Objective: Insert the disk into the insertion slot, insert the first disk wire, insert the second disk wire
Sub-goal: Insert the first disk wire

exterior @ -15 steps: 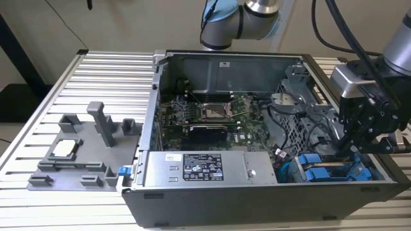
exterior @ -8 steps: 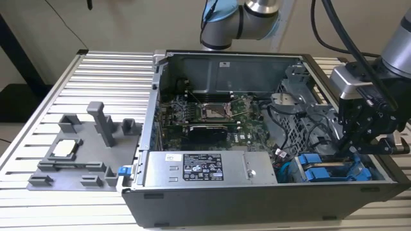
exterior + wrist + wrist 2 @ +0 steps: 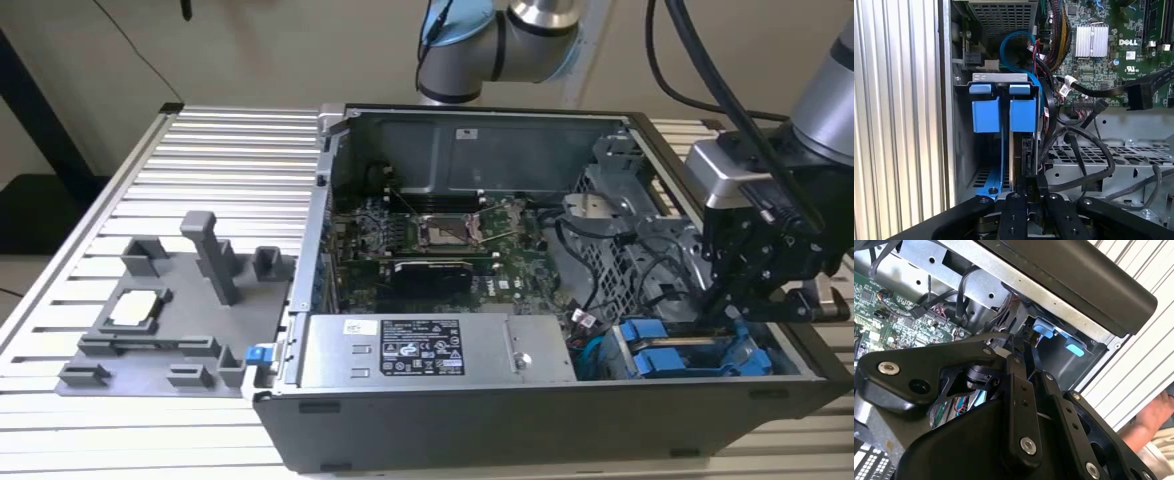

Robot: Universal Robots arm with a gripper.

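Blue-framed disk (image 3: 1023,120) stands on edge, lengthwise away from the claw (image 3: 1030,189), which seems clamped on a black cable's plug.

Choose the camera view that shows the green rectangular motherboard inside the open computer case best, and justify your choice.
The exterior view: there the green rectangular motherboard lies open to the camera almost whole. The first wrist view shows one part of it; the second wrist view shows a narrow strip.
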